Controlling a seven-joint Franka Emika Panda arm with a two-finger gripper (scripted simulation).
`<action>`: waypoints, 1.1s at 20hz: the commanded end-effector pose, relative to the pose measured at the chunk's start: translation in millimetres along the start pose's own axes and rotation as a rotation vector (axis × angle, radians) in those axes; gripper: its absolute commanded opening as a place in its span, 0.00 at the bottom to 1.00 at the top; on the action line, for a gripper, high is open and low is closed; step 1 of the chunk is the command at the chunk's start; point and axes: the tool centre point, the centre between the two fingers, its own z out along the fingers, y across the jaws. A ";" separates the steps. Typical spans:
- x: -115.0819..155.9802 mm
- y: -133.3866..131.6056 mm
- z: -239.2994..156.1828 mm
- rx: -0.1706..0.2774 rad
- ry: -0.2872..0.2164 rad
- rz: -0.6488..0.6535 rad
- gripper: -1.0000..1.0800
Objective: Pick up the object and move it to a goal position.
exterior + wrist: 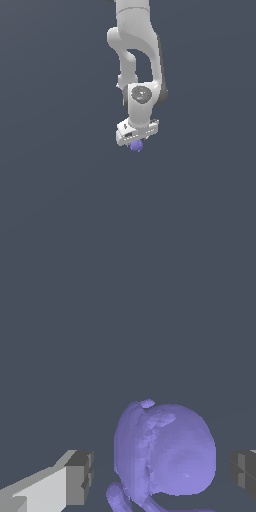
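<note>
Against flat slate-grey emptiness, my white gripper [157, 476] stands spread with gaps either side of the lumpy purple-blue blob [165, 453] between its pads: approach done, I judge; grasp and carry remain.

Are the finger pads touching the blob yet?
Apart. The wrist view shows background between the blob and each pad, so the gripper stands open around it.
</note>
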 end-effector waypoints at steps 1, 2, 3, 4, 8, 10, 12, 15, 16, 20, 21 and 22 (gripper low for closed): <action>-0.4 -0.1 11.5 0.000 0.000 -0.001 0.96; -0.2 -0.3 14.7 0.000 0.000 -0.002 0.96; -0.1 -0.1 17.4 0.000 0.000 -0.002 0.96; 0.0 0.1 19.3 0.000 0.000 -0.002 0.96; 0.4 0.3 21.8 0.000 0.000 -0.002 0.00; 0.4 0.3 21.8 0.000 0.000 -0.002 0.00; 0.4 0.3 21.8 0.000 0.000 -0.002 0.00; 0.4 0.3 21.8 0.000 0.000 -0.002 0.00; 0.4 0.3 21.8 0.000 0.000 -0.002 0.00; 0.3 1.4 19.6 -0.001 0.002 -0.001 0.00; -0.3 2.0 18.5 -0.001 0.002 -0.001 0.00; -1.1 2.9 16.9 -0.001 0.002 -0.001 0.00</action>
